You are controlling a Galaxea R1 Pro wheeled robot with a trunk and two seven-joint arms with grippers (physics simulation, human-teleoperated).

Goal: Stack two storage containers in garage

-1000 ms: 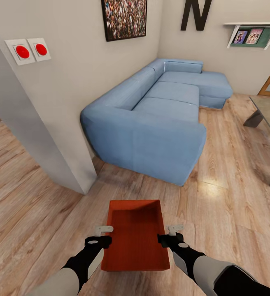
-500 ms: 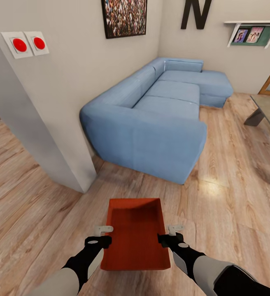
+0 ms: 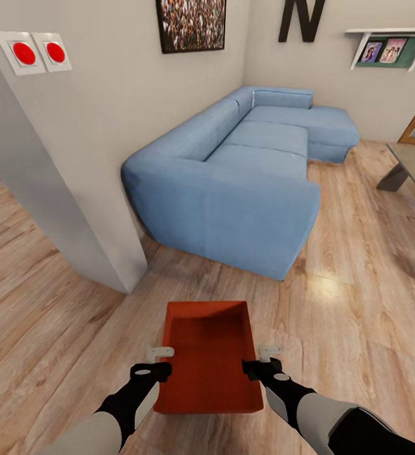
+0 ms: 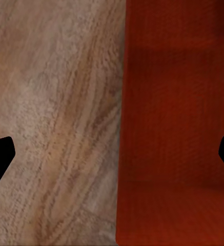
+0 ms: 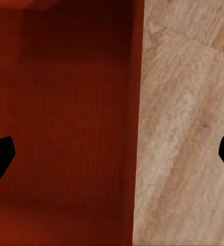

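With its fingers spread wide astride a long side wall, each of the left gripper [image 3: 160, 361] and right gripper [image 3: 260, 360] is carrying the storage container [image 3: 207, 357], likely light, stiff and thin-walled, above the living room's wood-plank floor [image 3: 359, 265].

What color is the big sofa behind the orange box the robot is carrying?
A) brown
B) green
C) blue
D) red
C: the sofa by the wall is light blue, standing on the wood floor beyond the orange box.
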